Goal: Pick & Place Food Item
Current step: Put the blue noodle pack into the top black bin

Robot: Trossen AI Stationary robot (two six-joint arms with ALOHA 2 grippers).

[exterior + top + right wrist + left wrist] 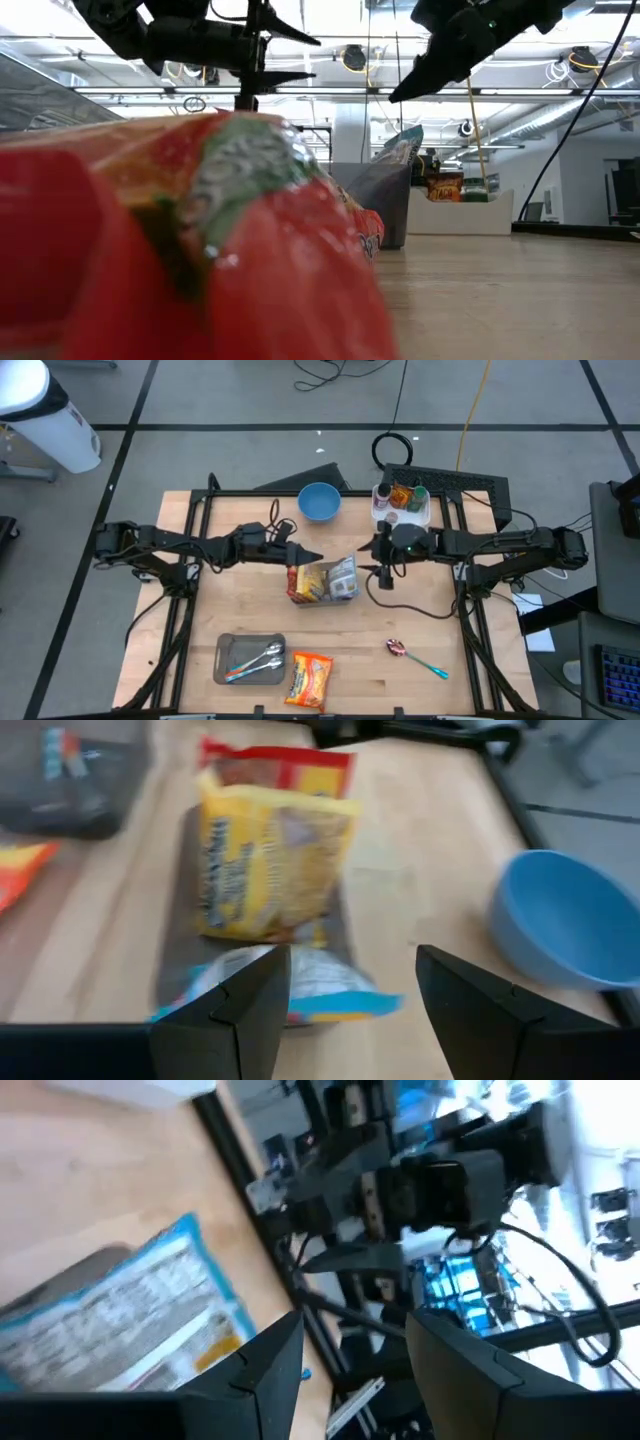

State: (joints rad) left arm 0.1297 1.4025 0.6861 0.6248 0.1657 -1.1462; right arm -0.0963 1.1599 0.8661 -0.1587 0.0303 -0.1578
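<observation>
- The worktop [420, 680] fills the middle of the high view; a pile of food packets sits at its centre, between the two arms.
- The pile: a yellow snack bag [309, 584] lies on top toward the left, a silver-and-blue packet [342, 575] toward the right, both on a grey tray [170, 970] seen in the right wrist view. The pile's long axis runs roughly left to right in the frame.
- The left claw [308, 556] hangs just above the upper-right edge of the yellow bag, fingers spread and pinching nothing. It looks the nearer of the two to that bag, which lies just below and left of its fingertips.
- The right claw [378, 572] hovers just right of the silver packet, fingers also spread and empty, pointing left at the pile.
- Farther off: a blue bowl [319, 501] above centre, a metal tray [226, 650] at lower left holding spoons [258, 659], an orange packet [309, 679] beside it, and a loose spoon [418, 657] at lower right.
</observation>
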